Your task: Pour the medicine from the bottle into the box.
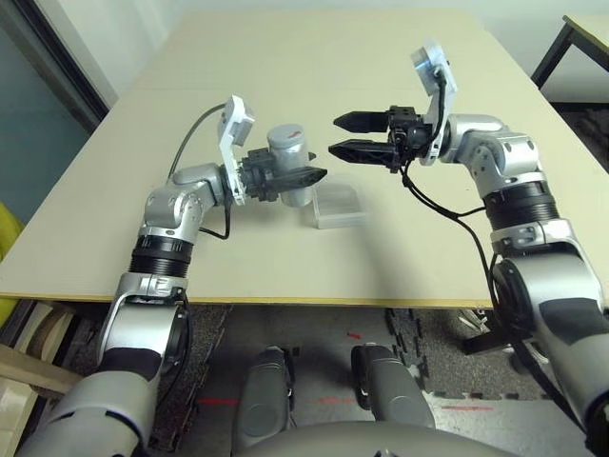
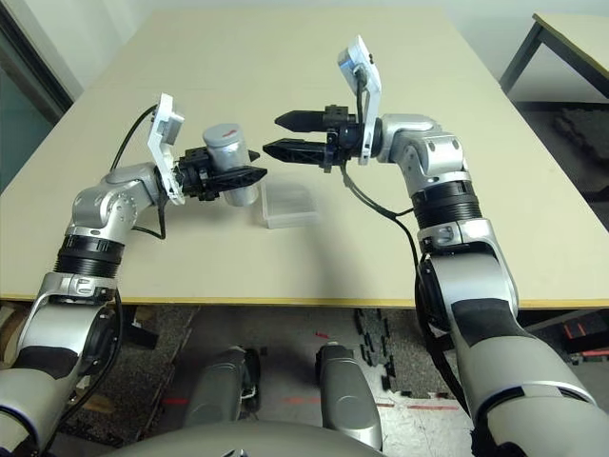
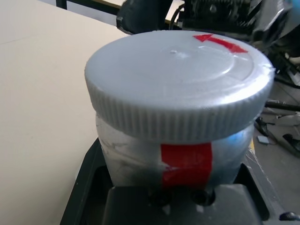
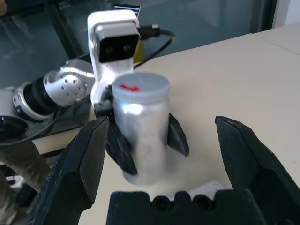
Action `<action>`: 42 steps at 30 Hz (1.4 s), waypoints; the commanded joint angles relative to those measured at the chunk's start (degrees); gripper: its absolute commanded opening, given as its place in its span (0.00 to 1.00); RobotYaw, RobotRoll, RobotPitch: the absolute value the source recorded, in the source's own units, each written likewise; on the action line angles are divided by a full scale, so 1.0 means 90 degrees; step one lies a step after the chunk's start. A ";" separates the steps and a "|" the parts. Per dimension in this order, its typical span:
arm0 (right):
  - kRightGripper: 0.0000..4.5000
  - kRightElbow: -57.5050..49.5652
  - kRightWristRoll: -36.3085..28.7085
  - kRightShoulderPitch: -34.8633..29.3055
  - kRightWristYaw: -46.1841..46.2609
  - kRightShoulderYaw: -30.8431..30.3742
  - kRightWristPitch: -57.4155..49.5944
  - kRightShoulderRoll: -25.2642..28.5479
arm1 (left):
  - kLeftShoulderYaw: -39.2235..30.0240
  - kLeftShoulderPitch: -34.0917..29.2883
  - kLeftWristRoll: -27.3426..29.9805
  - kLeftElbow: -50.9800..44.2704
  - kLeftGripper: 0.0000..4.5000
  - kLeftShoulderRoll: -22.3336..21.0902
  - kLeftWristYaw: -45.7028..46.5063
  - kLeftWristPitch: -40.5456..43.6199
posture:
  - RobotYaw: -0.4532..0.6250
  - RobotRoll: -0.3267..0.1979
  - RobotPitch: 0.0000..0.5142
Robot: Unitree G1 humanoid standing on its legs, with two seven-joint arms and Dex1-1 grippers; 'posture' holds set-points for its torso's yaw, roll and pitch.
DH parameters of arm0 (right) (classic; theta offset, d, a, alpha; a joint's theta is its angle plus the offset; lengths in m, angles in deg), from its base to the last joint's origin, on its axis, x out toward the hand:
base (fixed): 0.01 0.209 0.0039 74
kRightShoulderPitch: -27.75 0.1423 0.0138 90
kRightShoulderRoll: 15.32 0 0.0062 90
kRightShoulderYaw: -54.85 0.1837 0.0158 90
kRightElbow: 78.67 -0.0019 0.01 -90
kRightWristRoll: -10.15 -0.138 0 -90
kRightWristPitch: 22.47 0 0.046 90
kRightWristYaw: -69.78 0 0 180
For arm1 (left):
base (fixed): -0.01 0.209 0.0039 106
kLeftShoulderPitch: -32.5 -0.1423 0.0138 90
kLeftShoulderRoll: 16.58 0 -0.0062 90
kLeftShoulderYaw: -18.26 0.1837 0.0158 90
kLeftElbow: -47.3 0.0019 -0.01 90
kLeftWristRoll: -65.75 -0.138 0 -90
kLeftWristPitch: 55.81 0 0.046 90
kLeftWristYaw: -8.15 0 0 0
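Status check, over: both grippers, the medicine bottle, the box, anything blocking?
Left gripper shut on the upright silvery cylindrical bottle, grey screw cap on. Right gripper open, facing it. Clear square plastic box on table beside. Nothing blocking.

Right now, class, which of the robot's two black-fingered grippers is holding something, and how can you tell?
The left gripper: it is clamped on the small silvery cylindrical bottle with its grey screw cap on. The right gripper is open, holding nothing, short of the bottle.
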 commanded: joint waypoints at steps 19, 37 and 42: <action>1.00 0.0116 0.0270 0.0201 0.0214 -0.0153 0.0132 -0.0505 | 0.0189 0.0454 -0.0480 0.0554 0.59 0.0332 -0.0165 -0.0526 | 0.26 0.62 0.10; 0.57 0.0236 0.0267 0.0260 0.0239 -0.0070 0.0235 -0.0609 | 0.0180 0.0294 -0.0479 0.0429 0.59 0.0340 -0.0175 -0.0452 | 0.27 0.62 0.12; 0.57 0.0250 0.0305 0.0270 -0.0144 -0.0183 0.0414 -0.0533 | 0.0182 0.0276 -0.0409 0.0366 0.59 0.0321 -0.0296 -0.0341 | 0.26 0.62 0.12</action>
